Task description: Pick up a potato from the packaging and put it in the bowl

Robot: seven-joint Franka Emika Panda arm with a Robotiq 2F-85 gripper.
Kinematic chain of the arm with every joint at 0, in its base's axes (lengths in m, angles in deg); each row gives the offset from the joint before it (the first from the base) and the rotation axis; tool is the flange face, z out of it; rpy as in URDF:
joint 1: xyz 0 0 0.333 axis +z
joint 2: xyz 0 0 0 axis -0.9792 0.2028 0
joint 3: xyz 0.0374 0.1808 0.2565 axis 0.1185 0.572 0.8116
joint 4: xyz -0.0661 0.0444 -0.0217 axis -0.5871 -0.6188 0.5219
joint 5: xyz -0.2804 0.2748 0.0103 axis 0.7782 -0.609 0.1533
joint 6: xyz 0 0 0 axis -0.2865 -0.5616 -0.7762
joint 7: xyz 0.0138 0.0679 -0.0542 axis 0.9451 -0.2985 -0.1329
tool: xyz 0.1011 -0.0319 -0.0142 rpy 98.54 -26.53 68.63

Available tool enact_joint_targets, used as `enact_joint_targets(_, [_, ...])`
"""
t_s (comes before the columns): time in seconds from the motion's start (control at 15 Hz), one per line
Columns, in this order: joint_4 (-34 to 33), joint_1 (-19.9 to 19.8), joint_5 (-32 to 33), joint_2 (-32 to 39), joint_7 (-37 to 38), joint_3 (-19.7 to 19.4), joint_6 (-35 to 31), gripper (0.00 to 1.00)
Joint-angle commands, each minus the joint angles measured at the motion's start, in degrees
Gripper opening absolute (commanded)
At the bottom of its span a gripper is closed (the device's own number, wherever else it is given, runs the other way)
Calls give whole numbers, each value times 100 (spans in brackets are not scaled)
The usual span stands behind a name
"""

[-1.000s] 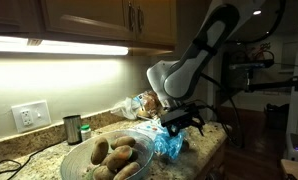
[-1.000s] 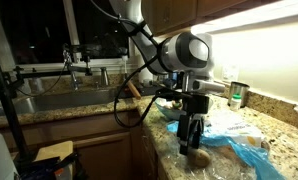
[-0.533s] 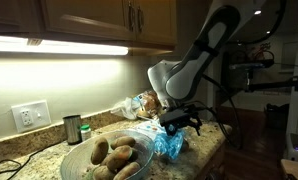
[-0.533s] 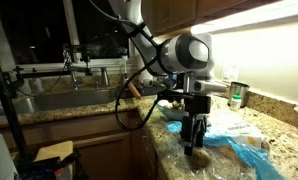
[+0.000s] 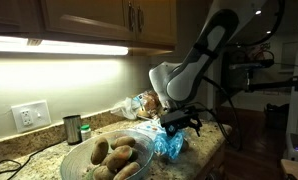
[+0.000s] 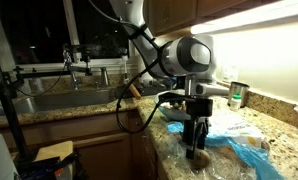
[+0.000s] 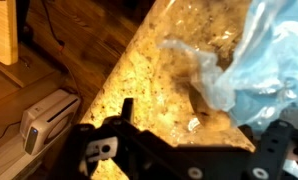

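hovering over the packaging [image 5: 169, 146] in an exterior view, your gripper [image 5: 181, 122] looks open. in an exterior view it seems to straddle the potato [image 6: 199, 157] near the counter [image 6: 281, 120] edge. wrist view hides the potato: closing blind may knock it off.

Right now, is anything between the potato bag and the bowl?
Nothing separate that I can see. The open gripper hangs over the blue bag. The bag's crumpled plastic lies right beside the bowl, so only that loose plastic could catch. The bowl already holds potatoes.
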Motion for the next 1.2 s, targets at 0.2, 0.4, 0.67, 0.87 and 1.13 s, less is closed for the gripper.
enact_joint_targets(0.2, [114, -97, -147, 29, -188, 24, -244, 100])
enact_joint_targets(0.4, [101, -101, -181, 85, -230, 26, -298, 100])
enact_joint_targets(0.67, [99, -104, -263, 161, -304, 27, -391, 100])
enact_joint_targets(0.87, [104, -97, -321, 233, -332, 15, -464, 100])
enact_joint_targets(1.13, [115, -72, -307, 336, -330, -16, -521, 70])
